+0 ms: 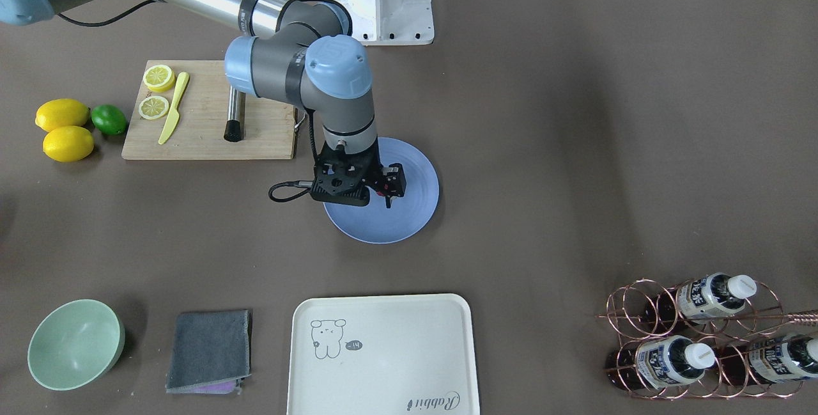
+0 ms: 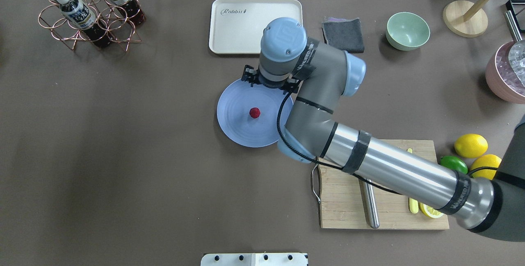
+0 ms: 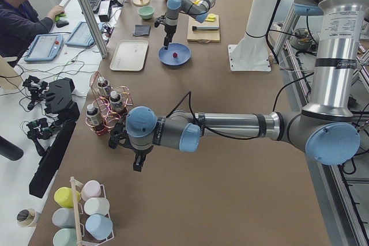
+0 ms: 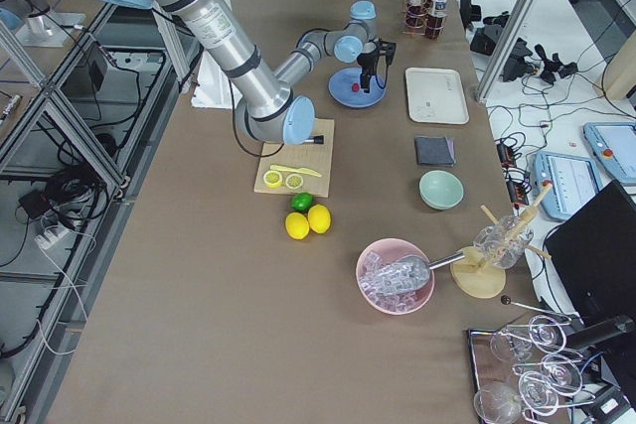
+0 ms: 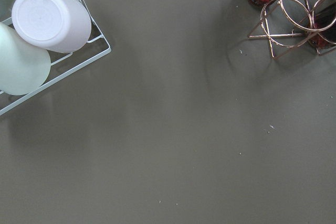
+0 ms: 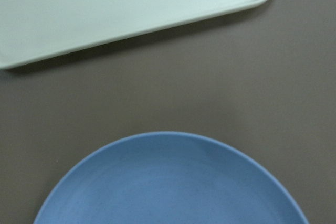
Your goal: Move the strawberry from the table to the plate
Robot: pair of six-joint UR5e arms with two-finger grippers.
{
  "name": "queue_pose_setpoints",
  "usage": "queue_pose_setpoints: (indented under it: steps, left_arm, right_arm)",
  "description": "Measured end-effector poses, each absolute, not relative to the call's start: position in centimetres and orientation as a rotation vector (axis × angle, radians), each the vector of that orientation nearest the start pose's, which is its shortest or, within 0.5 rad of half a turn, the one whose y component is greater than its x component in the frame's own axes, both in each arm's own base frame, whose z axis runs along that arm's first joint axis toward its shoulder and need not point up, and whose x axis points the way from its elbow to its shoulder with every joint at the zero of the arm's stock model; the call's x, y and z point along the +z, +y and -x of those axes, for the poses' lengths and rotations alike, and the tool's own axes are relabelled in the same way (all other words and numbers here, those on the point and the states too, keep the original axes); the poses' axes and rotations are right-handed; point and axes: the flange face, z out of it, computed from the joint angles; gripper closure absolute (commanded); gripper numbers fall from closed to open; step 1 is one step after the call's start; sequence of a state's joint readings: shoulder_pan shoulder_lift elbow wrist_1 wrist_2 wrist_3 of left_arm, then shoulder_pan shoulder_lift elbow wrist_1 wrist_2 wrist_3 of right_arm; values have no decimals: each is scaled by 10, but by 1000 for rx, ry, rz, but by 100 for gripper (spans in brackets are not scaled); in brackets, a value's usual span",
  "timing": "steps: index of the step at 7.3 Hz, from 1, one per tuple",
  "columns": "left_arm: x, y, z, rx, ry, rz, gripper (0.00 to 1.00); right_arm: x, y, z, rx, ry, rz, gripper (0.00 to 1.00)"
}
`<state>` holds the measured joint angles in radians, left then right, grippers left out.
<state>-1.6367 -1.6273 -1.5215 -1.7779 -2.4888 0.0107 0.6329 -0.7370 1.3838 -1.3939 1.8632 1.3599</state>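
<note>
Finding the strawberry (image 2: 254,112) lying on the plate (image 2: 233,128), close to its middle and off the table (image 2: 123,155) altogether. Seeing the right gripper (image 1: 392,190) hanging fingers-down above the same plate, toward the rim nearest the cream tray (image 2: 254,24).

Reading it on the overhead view: placing the strawberry at about 7 o'clock from the wrist, near but apart, with bare blue showing in between, and the cream tray off at 12 o'clock. Getting no strawberry in the right wrist camera, only the plate's rim and the tray's edge, so taking the fingers as pointing down beside the fruit, not at it.

Holding nothing, going by the strawberry resting free on the plate. Keeping the jaws standing wide open.

Looking for a long axis on the strawberry and finding none worth using: roundish, bumpy, much the same from any side.

Noting the left gripper (image 3: 138,162) hanging well apart at the table's other end, by the copper bottle rack (image 5: 294,19) and the cup rack (image 5: 47,30). Keeping its jaws wide open too.

Judging the placing as done, and the coming move as a plain lifting away by the right arm, the nearer by far. Guessing that rising straight up, or drawing off toward 1 o'clock, means keeping the fingers clear of the fruit.
</note>
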Motion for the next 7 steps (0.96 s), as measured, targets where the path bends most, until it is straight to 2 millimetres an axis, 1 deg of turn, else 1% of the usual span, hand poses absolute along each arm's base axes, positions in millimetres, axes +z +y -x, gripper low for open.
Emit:
queue_pose_setpoints:
  steps: [1, 2, 3, 4, 5, 7]
  left_arm:
    - [623, -520, 88, 46, 913, -230, 2]
    - [625, -516, 88, 44, 916, -227, 2]
    - [627, -510, 87, 43, 918, -224, 2]
    - [627, -507, 87, 44, 918, -224, 2]
    - [627, -506, 87, 44, 918, -226, 2]
    - [627, -507, 87, 44, 918, -226, 2]
  right_arm:
    - [222, -558, 505, 244, -872, -84, 0]
    - [244, -579, 449, 208, -867, -84, 0]
    - [266, -592, 393, 166, -844, -91, 0]
    - [288, -596, 340, 113, -809, -108, 0]
    - [317, -594, 286, 54, -775, -122, 0]
    - [388, -580, 185, -56, -759, -124, 0]
